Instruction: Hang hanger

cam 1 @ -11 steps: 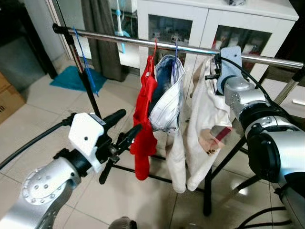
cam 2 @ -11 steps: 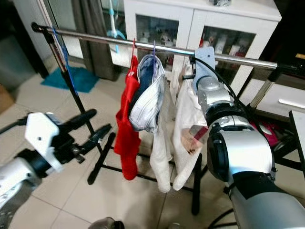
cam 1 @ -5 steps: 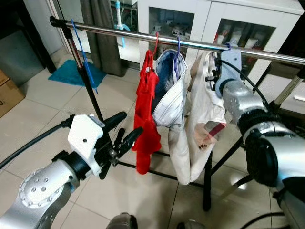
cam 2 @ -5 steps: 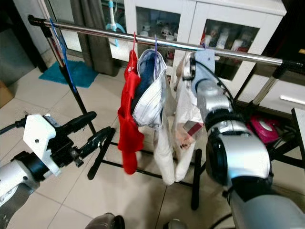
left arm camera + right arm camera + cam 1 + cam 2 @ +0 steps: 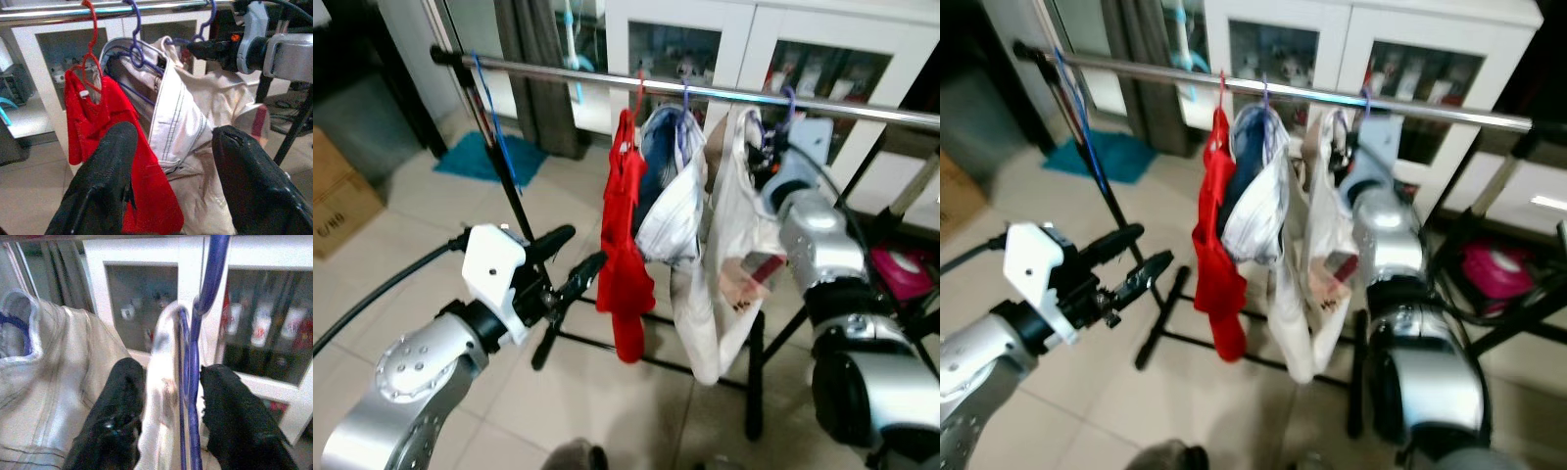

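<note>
Purple hanger (image 5: 195, 382) hooked over our steel rail (image 5: 607, 78), carrying the cream garment (image 5: 729, 264).
Our right gripper (image 5: 168, 406) straddles it, fingers parted, not clamped; our left gripper (image 5: 570, 264) hovers open beside the red shirt (image 5: 626, 264).

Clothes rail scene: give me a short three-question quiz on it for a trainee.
1. True or false: the left hand is gripping the red garment.
2. Where is the right hand? A) up at the purple hanger that carries the cream garment; B) on the red hanger; C) down at the floor.
3. How many hangers bearing clothes hook over the rail?
Key: 1 false, it is open, empty and apart from the garment; 2 A; 3 three.
</note>
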Available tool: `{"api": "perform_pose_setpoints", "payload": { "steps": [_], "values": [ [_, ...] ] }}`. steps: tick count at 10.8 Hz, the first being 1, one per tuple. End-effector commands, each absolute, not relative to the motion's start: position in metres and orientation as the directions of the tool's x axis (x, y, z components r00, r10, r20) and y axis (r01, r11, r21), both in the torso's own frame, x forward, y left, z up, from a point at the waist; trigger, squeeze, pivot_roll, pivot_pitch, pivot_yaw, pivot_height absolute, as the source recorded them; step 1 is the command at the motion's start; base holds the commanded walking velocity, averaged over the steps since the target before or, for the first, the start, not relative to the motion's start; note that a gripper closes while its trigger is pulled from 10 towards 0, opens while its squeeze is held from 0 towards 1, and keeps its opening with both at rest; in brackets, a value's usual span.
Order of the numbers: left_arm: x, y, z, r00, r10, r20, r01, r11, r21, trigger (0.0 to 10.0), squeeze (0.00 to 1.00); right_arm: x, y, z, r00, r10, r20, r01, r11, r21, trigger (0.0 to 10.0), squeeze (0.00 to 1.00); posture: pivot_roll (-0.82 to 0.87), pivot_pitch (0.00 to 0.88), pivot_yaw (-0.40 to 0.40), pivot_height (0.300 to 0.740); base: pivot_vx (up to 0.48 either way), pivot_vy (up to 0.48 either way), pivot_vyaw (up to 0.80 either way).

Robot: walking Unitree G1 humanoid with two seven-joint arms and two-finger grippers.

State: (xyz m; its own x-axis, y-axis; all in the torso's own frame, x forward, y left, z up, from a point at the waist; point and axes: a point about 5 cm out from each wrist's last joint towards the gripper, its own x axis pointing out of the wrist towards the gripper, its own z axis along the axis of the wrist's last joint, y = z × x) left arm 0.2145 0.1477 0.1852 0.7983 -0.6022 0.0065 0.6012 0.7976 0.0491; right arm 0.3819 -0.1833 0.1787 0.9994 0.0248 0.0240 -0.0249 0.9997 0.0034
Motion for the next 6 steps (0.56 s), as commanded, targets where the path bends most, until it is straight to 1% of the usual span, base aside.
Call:
{"api": "perform_pose_setpoints", "payload": {
  "steps": [1, 2, 3, 4, 5, 6],
  "values": [
    [0.217, 0.153, 0.180, 0.822, -0.569, -0.016, 0.569, 0.821, 0.045, 10.0, 0.00, 0.378, -0.179, 0.192, 0.996, 0.046, 0.078, -0.047, 0.999, 0.011, 10.0, 1.00, 0.02, 0.000, 0.109, 0.740, 0.000, 0.000, 0.00],
    [0.224, 0.155, 0.171, 0.868, -0.497, -0.029, 0.497, 0.867, 0.030, 10.0, 0.00, 0.354, -0.179, 0.203, 0.976, 0.036, 0.214, -0.048, 0.997, 0.055, 10.0, 1.00, -0.02, 0.000, 0.122, 0.740, 0.000, 0.000, 0.00],
    [0.232, 0.159, 0.165, 0.913, -0.408, -0.030, 0.409, 0.912, 0.040, 10.0, 0.00, 0.320, -0.174, 0.199, 0.958, 0.067, 0.279, -0.088, 0.994, 0.063, 10.0, 1.00, -0.03, 0.000, 0.121, 0.740, 0.000, 0.000, 0.00],
    [0.235, 0.160, 0.163, 0.923, -0.384, -0.029, 0.385, 0.922, 0.033, 10.0, 0.00, 0.306, -0.168, 0.189, 0.963, 0.106, 0.248, -0.124, 0.991, 0.056, 10.0, 1.00, -0.04, 0.000, 0.115, 0.740, 0.000, 0.000, 0.00],
    [0.237, 0.159, 0.161, 0.927, -0.375, -0.026, 0.375, 0.926, 0.039, 10.0, 0.00, 0.290, -0.156, 0.171, 0.974, 0.155, 0.162, -0.166, 0.985, 0.054, 10.0, 1.00, -0.03, 0.000, 0.101, 0.740, 0.000, 0.000, 0.00],
    [0.238, 0.158, 0.161, 0.928, -0.372, -0.020, 0.372, 0.927, 0.041, 10.0, 0.00, 0.283, -0.150, 0.164, 0.977, 0.168, 0.128, -0.177, 0.982, 0.062, 10.0, 1.00, -0.03, 0.000, 0.099, 0.740, 0.000, 0.311, 0.00]
  ]
}}
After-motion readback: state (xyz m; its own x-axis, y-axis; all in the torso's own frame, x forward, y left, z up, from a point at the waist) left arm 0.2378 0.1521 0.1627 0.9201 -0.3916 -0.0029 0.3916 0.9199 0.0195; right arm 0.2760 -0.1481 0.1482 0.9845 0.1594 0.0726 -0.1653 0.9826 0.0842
